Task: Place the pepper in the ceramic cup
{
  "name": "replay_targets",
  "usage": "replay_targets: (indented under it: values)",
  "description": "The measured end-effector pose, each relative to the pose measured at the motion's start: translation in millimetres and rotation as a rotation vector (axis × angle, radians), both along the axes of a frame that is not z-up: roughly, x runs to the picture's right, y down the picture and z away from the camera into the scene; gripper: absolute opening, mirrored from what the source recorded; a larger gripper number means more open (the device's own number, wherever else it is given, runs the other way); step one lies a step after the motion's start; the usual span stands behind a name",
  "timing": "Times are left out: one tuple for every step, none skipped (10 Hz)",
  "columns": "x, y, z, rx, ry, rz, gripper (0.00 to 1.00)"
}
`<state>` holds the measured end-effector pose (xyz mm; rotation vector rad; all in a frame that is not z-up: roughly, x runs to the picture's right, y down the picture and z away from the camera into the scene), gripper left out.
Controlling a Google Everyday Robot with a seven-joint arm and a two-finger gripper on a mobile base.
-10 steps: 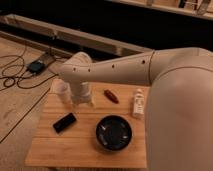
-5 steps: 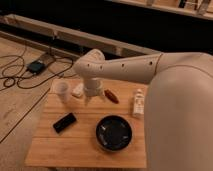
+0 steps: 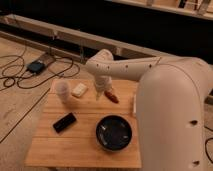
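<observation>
Pepper (image 3: 112, 98) near table (image 3: 75, 146) far edge, gripper (image 3: 106, 93) just above

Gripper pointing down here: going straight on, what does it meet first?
Probably the pepper, lying on the table just under the open gripper. Depth is unclear, so it could instead land on bare table right beside the pepper.

The blurred gripper (image 3: 105, 94), low beside the pepper (image 3: 114, 98), hides one end of it
</observation>
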<state>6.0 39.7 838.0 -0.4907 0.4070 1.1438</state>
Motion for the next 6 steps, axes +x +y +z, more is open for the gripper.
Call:
replay_targets:
  values:
    - [4.7,-3.8,11.5,0.006,-0.013,-0.004,0.65]
    - [10.0,-6.5,24.7,0.009,-0.027,-0.006,0.65]
    - [16.0,-9.5,40.1,0.008,-0.045,-0.003,0.65]
    - [21.0,-11.5,51.5,0.005,-0.059,0.002,0.65]
    - [24.8,-13.5,61.0,0.001,-0.07,0.005,0.65]
    - [29.2,-16.4,73.3,-0.003,-0.084,0.008,0.65]
